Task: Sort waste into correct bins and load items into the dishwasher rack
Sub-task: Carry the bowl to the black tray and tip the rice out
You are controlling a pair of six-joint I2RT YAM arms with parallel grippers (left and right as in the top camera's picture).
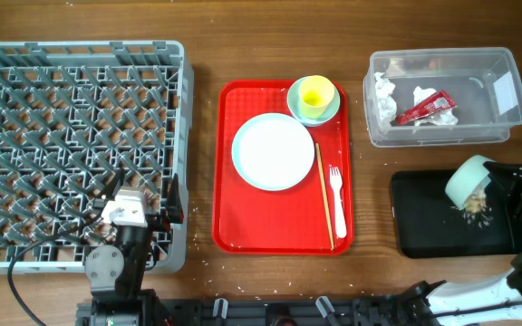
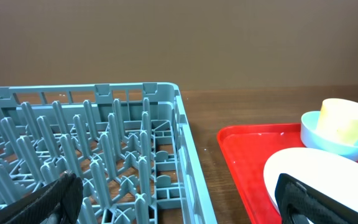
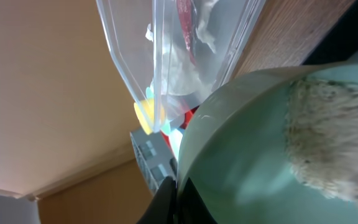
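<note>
One pale bowl [image 1: 467, 178] is pinched at its rim in my right claw [image 1: 498, 179] and tipped on edge. Rice scraps [image 1: 474, 210] lie just below on the black tray [image 1: 424, 231]. The bowl looks light, stiff and slick, so I'd keep a firm grip on the rim.

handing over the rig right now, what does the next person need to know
Left gripper: open, empty, at the rack's near right corner.
Right gripper: shut on a bowl tipped over the black tray, rice inside it.
Done: wrapper and tissue are in the tub; some rice is on the black tray.
Left: empty that bowl, then load it plus the plate, second bowl, cup, fork and chopstick, all on the red tray. Nothing is in the rack yet.
</note>
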